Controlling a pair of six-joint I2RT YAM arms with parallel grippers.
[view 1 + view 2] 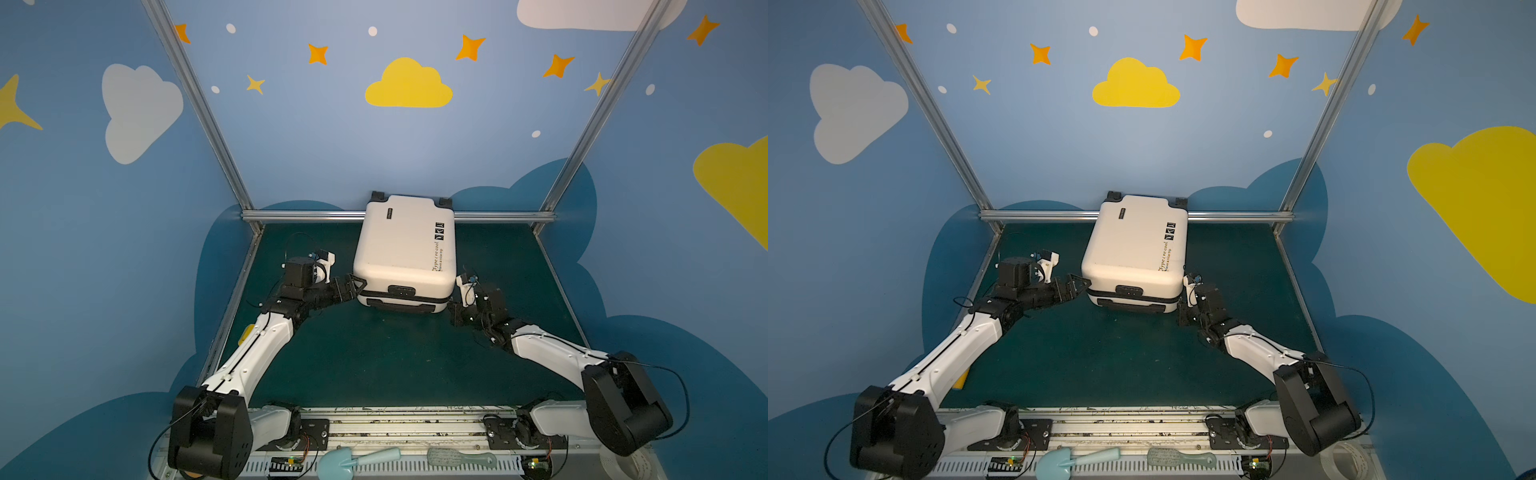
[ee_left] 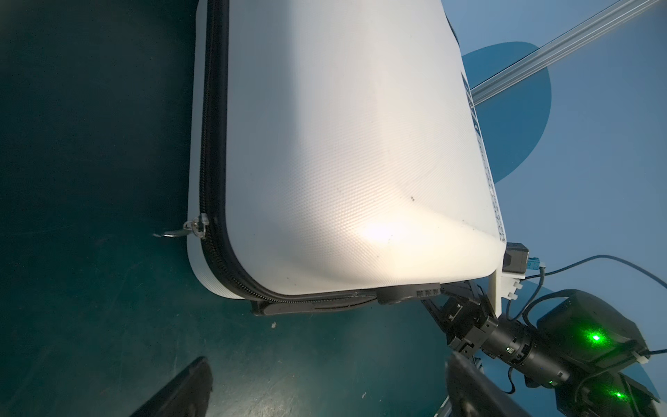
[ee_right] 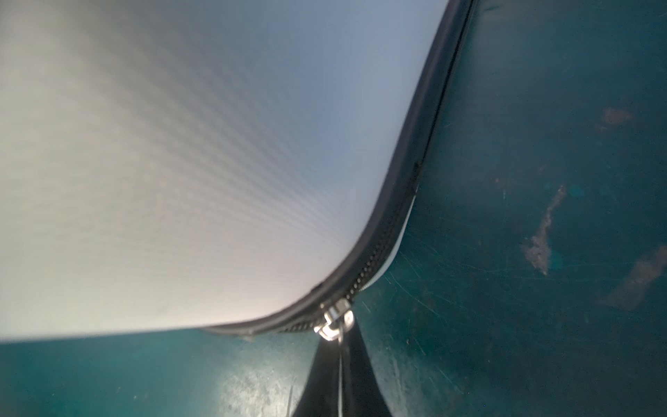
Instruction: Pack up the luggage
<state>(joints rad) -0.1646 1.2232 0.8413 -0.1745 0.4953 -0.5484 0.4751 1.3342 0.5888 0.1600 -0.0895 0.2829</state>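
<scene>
Right now the right gripper [image 3: 340, 364] is clenching on the small metal zipper pull [image 3: 335, 319] where the luggage [image 1: 405, 245] is rounding its corner toward the worktop's [image 1: 395, 365] near right. The case is lying flat and closed at the middle of the far edge, its wheels [image 1: 377, 195] sitting at the back rail [image 1: 299, 215]. The left gripper [image 1: 353, 286] is standing wide apart, grasping nothing, just beside the case's opposite near corner. As I judge it, the thin, smooth tab is risking slipping out from between the pads if the tug is leaving the line of the track; the slider is also likely to be binding on the tight curve of the zipper [image 2: 213, 144]. With nothing bracing it, the light shell could be skidding or swivelling on the mat instead of letting the slider run. A second pull [image 2: 182, 231] is sticking out flat over the mat, where a left finger could be snagging it. The shell is showing as hard white plastic with a fine dimpled weave, catching glossy highlights on soft rounded corners; the zipper is running as black fabric tape with fine teeth; the handle [image 2: 317, 303] is looking matte black; the dark green worktop is looking scuffed and scratched.
</scene>
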